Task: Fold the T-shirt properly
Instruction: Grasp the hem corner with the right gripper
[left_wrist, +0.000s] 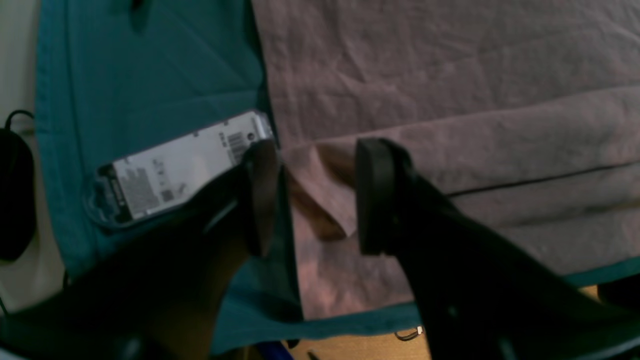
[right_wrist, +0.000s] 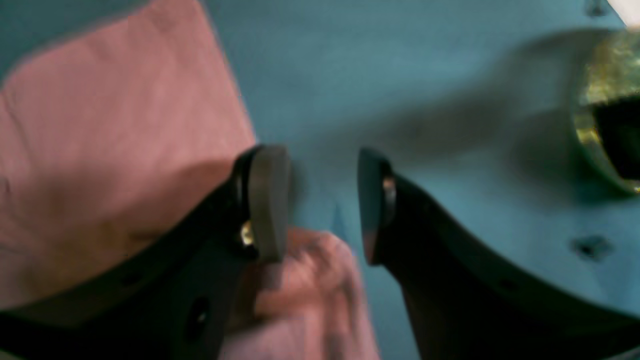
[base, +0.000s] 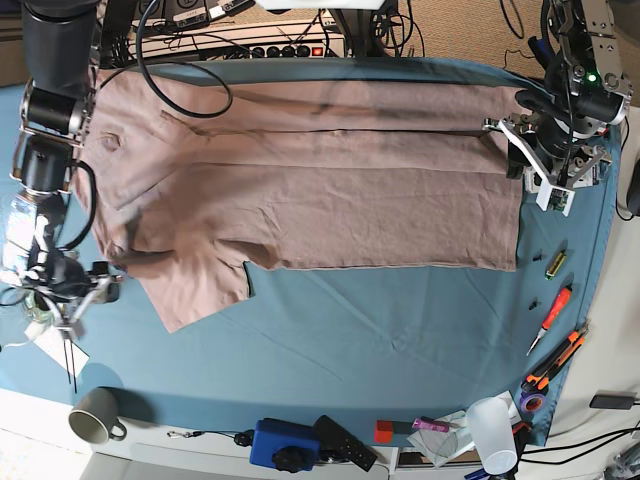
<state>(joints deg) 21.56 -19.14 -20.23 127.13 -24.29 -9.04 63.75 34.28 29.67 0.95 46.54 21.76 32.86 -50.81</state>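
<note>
Teal cloth covers the surface (base: 330, 350), and the T-shirt (base: 330, 200) lies spread across its far half in the base view, collar end toward that view's left, hem toward its right, with one sleeve (base: 195, 285) jutting out over the bare cloth. Only the base view takes in the clutter along the near and right edges: a grey mug (base: 95, 415), a blue box (base: 285, 443), a clear plastic cup (base: 493, 428), and orange-handled tools (base: 553, 340). The left end effector (left_wrist: 315, 197) hangs over the hem corner of the T-shirt (left_wrist: 450, 100); the left wrist view shows its jaws standing apart with a raised fold of pink fabric between them, nothing clamped, and a white barcode label (left_wrist: 185, 167) lying on the teal cloth just beside the shirt's edge, a detail too small to read from the base view. The right end effector (right_wrist: 322, 202) sits at the sleeve side; its wrist view is blurred, yet the jaws plainly stand apart over teal cloth, one finger (right_wrist: 267, 200) overlapping the pink T-shirt (right_wrist: 115, 135), with more bunched fabric lower down. That view also catches a shiny greenish rim (right_wrist: 600, 110) at its right edge, too blurred to identify.
</note>
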